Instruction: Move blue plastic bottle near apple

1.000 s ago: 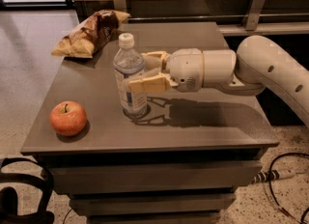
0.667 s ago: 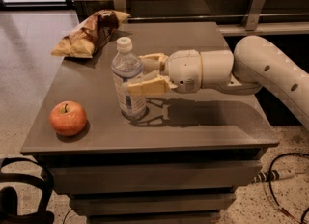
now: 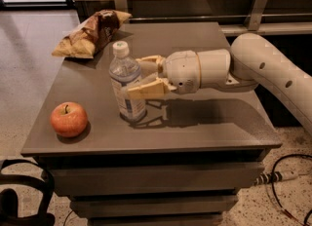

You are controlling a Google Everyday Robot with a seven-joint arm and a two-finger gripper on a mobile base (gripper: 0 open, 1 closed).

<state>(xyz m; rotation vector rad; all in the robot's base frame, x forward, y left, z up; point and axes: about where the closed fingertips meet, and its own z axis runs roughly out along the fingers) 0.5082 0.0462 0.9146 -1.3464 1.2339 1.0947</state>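
Observation:
The blue plastic bottle [image 3: 126, 86], clear with a white cap and pale label, stands upright on the grey table [image 3: 204, 122], left of centre. My gripper [image 3: 134, 78] reaches in from the right and is shut on the bottle at mid-height, one finger on the near side [image 3: 146, 91] and one on the far side [image 3: 151, 63]. The apple [image 3: 68, 119], red-orange with a dark stem, sits near the table's front left corner, a short gap to the left of the bottle and in front of it.
A brown and yellow snack bag [image 3: 92, 32] lies at the table's back left corner. The table's front edge is just in front of the apple. Cables [image 3: 287, 176] lie on the floor at right, and a dark object [image 3: 19, 200] at lower left.
The gripper and the bottle have shifted a little to the left and toward the front, closer to the apple. The apple and bag have not moved.

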